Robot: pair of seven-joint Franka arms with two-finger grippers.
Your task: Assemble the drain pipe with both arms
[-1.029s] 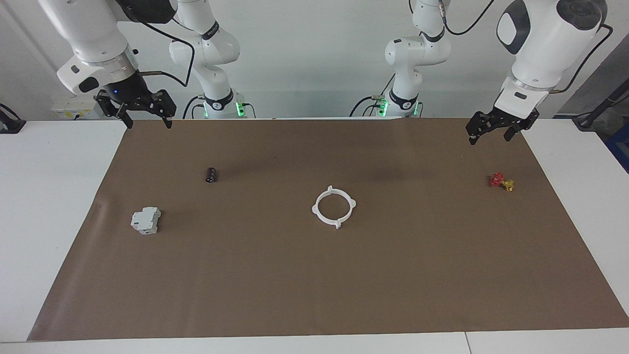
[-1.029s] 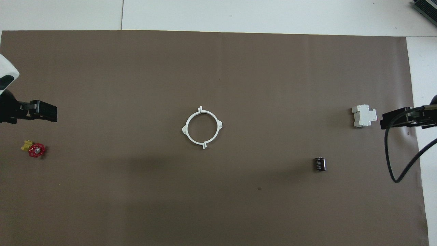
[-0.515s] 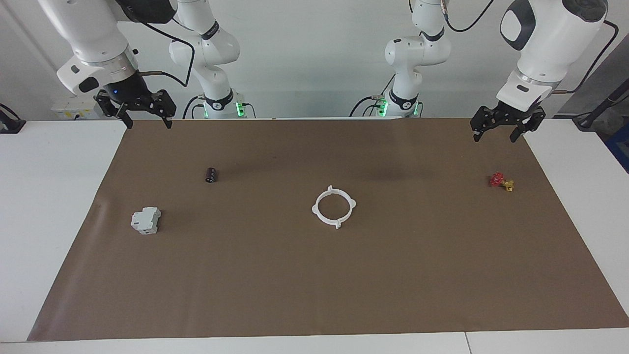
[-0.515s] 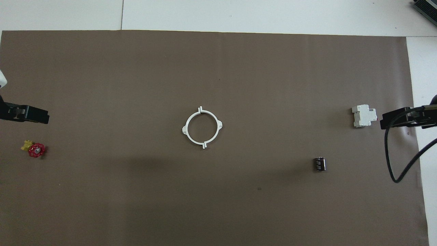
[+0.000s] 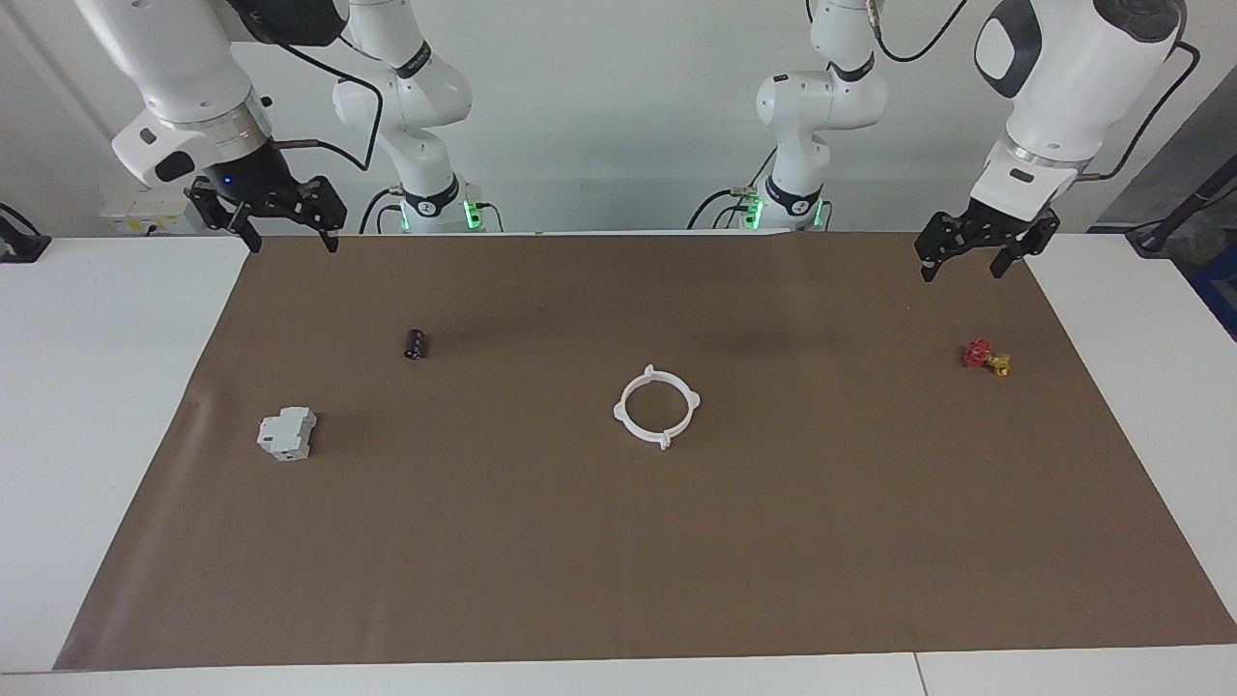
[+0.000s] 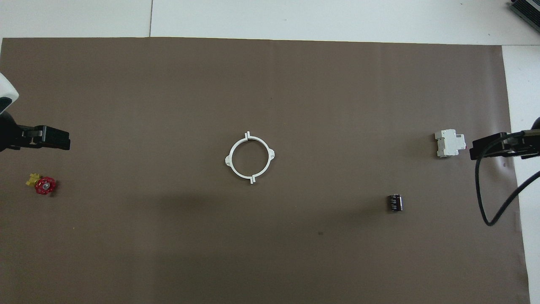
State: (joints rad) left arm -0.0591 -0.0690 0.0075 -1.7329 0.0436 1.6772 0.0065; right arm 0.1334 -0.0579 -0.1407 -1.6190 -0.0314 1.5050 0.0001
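Across the white table (image 5: 116, 406) a brown paper sheet (image 5: 618, 561) is lying flat, carrying everything else. Above its two ends the two white arms are hanging in the air. The left arm (image 5: 1063, 87) is holding its left hand (image 5: 966, 263) over the edge of the sheet at its own end of the table, with the fingers spread and nothing between them. The right arm (image 5: 184, 87) is holding its right hand (image 5: 287, 240) over the sheet's edge at its own end, likewise spread and gripping nothing.

At the middle of the sheet the drain pipe (image 5: 656, 407) is lying flat, its two white half-rings sitting together as one closed ring with small tabs sticking out around it; neither hand is touching it. Toward the right arm's end of the table a grey boxy breaker-like block (image 5: 287, 433) is resting, farther from the robots than a small dark cylinder (image 5: 416, 343), which is lying well apart from it. Toward the left arm's end a small red-and-yellow valve piece (image 5: 986, 357) is sitting, nearer to the robots than the ring.
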